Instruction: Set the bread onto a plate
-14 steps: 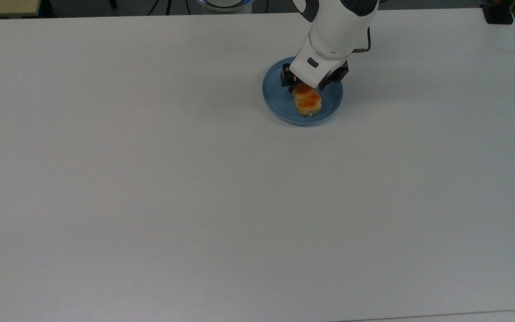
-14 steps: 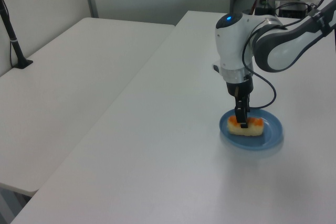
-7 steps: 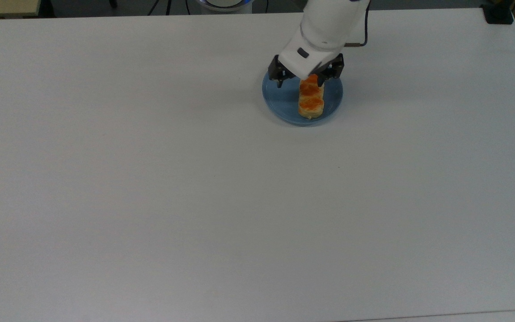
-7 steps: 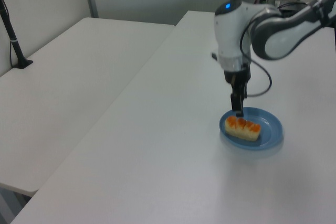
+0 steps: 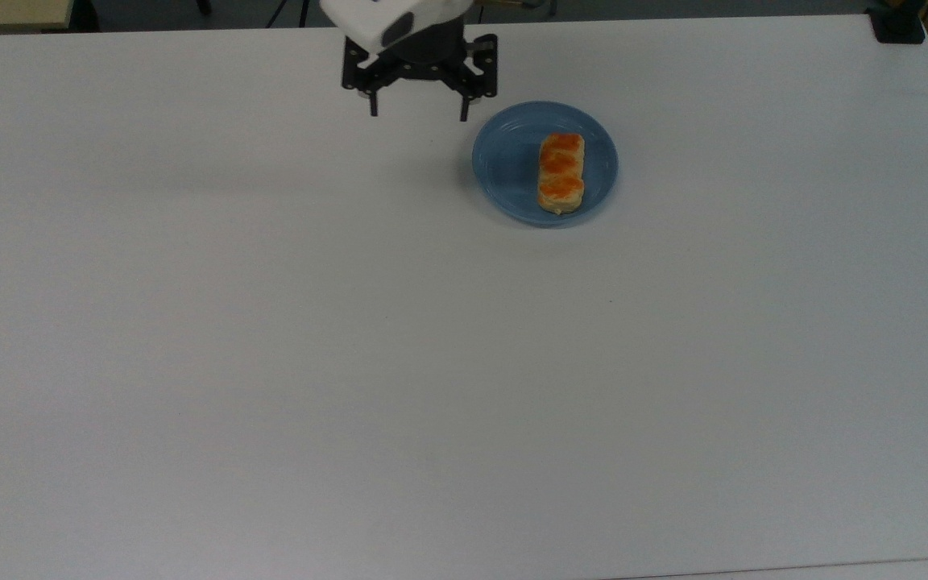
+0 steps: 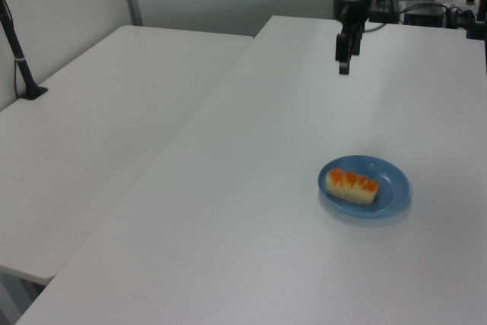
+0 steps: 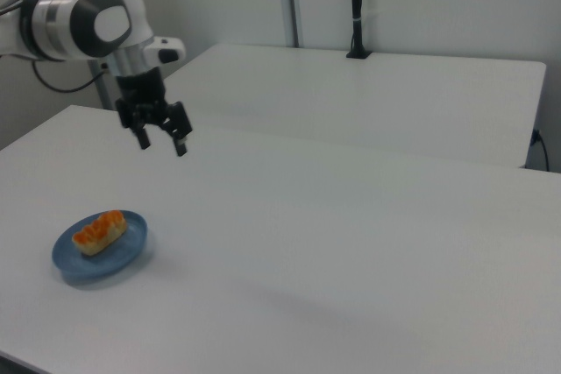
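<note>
You won't find any text, label, brand, number or sign to read here: the plate, the bread and the tabletop are all unmarked

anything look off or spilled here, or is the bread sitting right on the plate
Nothing stands out. The bread lies flat and whole inside the rim of the blue plate, a little toward the top view's right. No crumbs or spills on the table. The gripper hangs apart from it, jaws open.
</note>
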`<state>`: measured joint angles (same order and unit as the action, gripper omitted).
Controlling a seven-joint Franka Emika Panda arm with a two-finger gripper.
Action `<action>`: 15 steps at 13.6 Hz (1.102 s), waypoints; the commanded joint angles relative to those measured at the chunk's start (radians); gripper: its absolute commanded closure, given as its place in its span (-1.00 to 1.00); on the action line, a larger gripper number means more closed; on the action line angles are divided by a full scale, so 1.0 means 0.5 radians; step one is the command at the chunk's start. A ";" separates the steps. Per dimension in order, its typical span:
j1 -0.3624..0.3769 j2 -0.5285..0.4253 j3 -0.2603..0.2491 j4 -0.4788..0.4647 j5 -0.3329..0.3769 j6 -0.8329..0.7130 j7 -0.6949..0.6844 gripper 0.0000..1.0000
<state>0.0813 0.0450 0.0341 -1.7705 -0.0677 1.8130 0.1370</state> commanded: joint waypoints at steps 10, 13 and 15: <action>-0.255 -0.065 -0.157 0.298 0.209 -0.208 -0.473 -1.00; -0.255 -0.081 -0.157 0.292 0.206 -0.233 -0.467 -1.00; -0.252 -0.081 -0.157 0.289 0.206 -0.230 -0.467 -1.00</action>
<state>-0.0575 0.0195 -0.0303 -1.6277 0.0171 1.7274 -0.0731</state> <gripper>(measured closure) 0.000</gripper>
